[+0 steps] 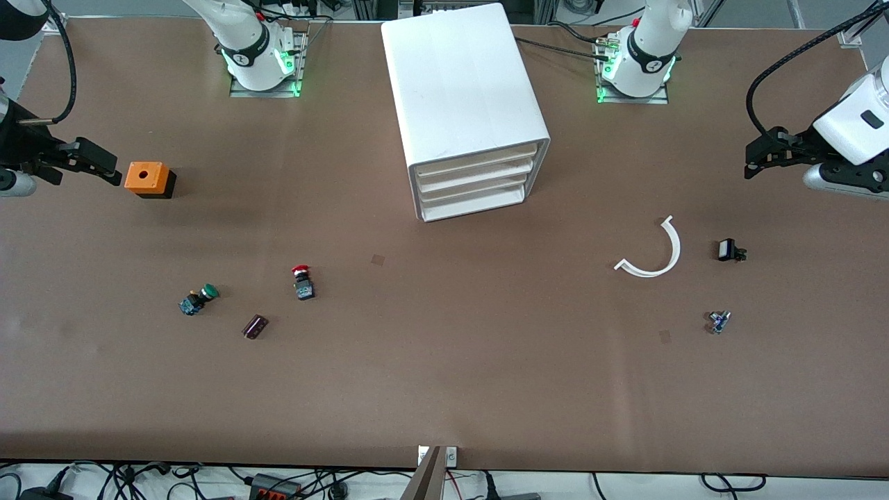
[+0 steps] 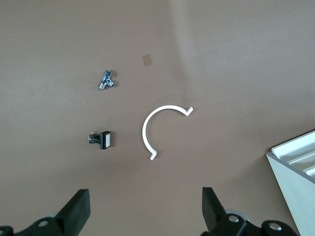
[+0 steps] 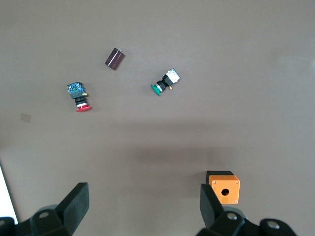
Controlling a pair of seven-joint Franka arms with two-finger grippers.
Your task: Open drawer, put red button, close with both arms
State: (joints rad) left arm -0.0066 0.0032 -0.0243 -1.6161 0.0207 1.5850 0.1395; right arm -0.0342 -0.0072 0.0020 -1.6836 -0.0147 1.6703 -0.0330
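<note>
I see the red button (image 1: 302, 281) lying on its side on the counter (image 1: 444, 375), well in from the edge nearest the front camera, toward the right arm's end, between the green button (image 1: 198, 299) and the white drawer unit (image 1: 467, 111), whose drawers are all shut. My right hand (image 1: 90, 161) hangs open over the right arm's end edge, beside the orange box (image 1: 147, 178). My left hand (image 1: 764, 154) hangs open over the left arm's end edge.
</note>
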